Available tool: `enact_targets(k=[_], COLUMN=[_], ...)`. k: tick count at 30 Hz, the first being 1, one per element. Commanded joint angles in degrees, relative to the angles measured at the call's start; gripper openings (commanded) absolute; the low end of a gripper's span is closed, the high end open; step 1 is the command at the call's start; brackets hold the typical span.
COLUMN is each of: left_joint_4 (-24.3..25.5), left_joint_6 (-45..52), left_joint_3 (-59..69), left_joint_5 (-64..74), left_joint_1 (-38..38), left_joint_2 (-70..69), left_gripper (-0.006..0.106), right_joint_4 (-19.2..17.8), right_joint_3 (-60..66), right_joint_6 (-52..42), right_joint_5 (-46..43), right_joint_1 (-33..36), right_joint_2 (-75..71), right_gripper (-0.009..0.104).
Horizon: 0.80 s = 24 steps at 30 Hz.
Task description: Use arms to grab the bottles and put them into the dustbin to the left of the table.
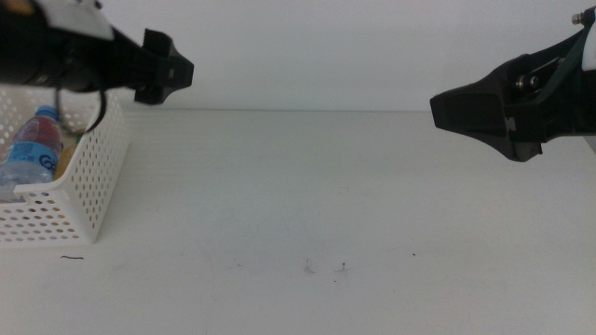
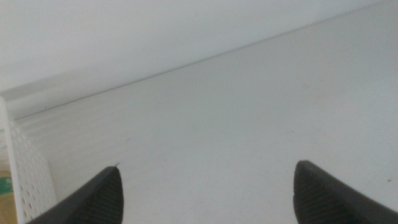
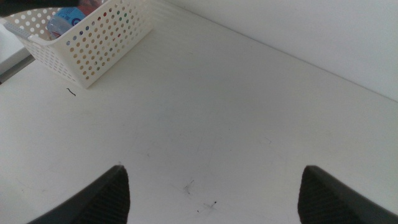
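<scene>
White perforated bin (image 1: pixel 88 177) sits at the table's (image 1: pixel 326 186) left edge with the blue-capped water bottle (image 1: pixel 33 149) lying in it, something yellow beside that. The left pincer (image 1: pixel 166 67) hovers high over bare table to the right of the bin, spread wide and holding nothing. The right pincer (image 1: pixel 475 116) is far across, also wide and bare. Plenty of room between.

Left gripper (image 1: pixel 168 71) raised at upper left of middle view on a near-horizontal arm, jaws spread wide and empty in its wrist view; right gripper (image 1: pixel 466 112) raised at upper right, pointing inward, its dark jaws likewise wide apart and holding nothing.
</scene>
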Motion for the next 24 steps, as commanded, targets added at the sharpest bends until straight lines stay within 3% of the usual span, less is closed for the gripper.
enact_targets(k=[1, 14, 24], left_joint_4=[0.1, -0.1, -2.9], left_joint_6=[-1.8, -2.0, -2.3], left_joint_3=[3.1, 4.9, 4.9], left_joint_5=[-2.5, -5.6, -6.2], left_joint_1=[-0.9, -0.9, -0.9], left_joint_2=[-4.2, -12.0, -12.3], left_gripper=[0.094, 0.094, 0.094], right_joint_4=[-0.4, -0.4, -0.4], right_joint_3=[-0.3, -0.3, -0.3], right_joint_6=[-0.1, -0.1, -0.1], right_joint_5=[-0.3, -0.3, -0.3], right_joint_1=[-0.5, -0.5, -0.5], right_joint_2=[-0.3, -0.3, -0.3], right_gripper=[0.092, 0.092, 0.092])
